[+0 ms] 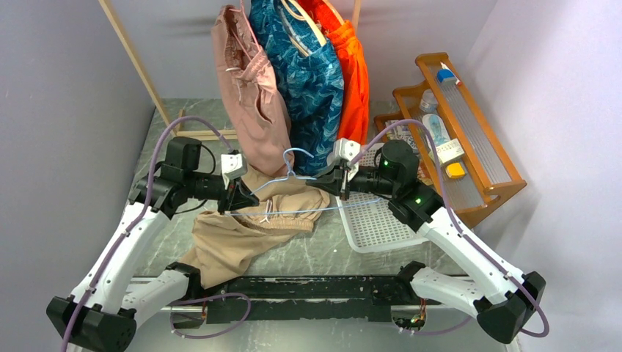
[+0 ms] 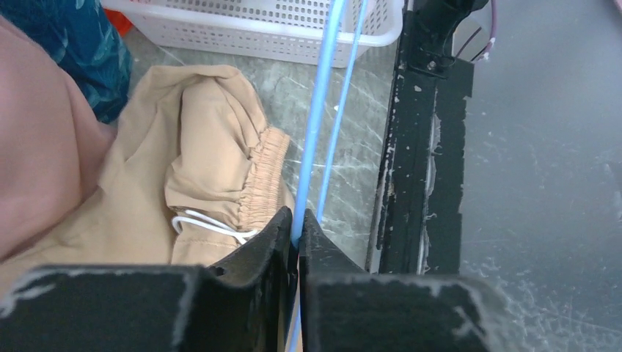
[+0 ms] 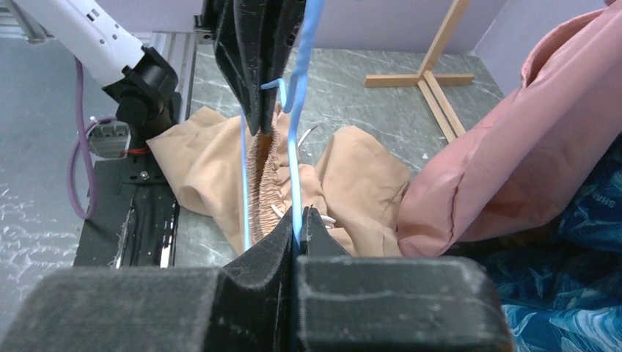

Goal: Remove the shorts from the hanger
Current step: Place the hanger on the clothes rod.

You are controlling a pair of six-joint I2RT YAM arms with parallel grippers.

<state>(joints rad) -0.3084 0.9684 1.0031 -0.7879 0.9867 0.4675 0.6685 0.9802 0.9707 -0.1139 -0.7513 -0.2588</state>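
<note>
A thin blue wire hanger is held level over the table between my two grippers. My left gripper is shut on its left end; the wire runs out from between the pads. My right gripper is shut on its right shoulder. The tan-beige shorts lie crumpled on the table under the hanger, and their elastic waistband shows between the two wires. Dusty pink shorts, blue leafy-patterned shorts and bright orange shorts hang at the back.
A white perforated basket sits on the table right of the hanger, under the right arm. A wooden shelf rack with small items stands at the right. The wooden clothes stand's foot rests on the marble top. A black strip runs along the near edge.
</note>
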